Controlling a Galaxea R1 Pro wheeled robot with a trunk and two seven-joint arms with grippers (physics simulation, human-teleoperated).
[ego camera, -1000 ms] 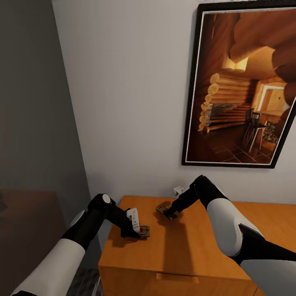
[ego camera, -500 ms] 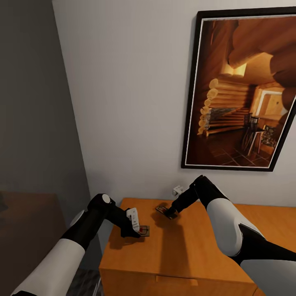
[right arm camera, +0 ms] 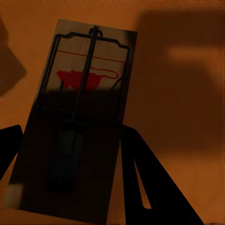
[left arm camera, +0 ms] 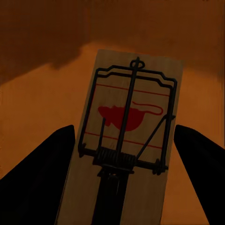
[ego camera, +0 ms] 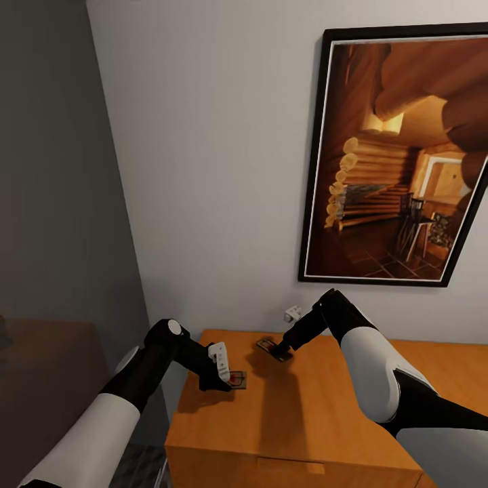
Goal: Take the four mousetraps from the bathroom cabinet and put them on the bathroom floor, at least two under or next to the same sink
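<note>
The orange-brown cabinet lies below me with its flat top showing. My left gripper is shut on a mousetrap just above the top's near left part. In the left wrist view that trap, a pale wooden board with a dark wire spring and a red mouse print, sits between the dark fingers. My right gripper is shut on a second mousetrap, held over the top near the wall. The right wrist view shows this shaded trap between the fingers. The other two traps and the sink are out of view.
A large black-framed picture of a log cabin hangs on the white wall behind the cabinet. A dark grey wall stands at the left, with a dark brown surface below it. A strip of patterned floor shows left of the cabinet.
The whole picture has slid down a little, so the camera has moved. Both grippers keep their traps and now stand slightly higher above the cabinet top.
</note>
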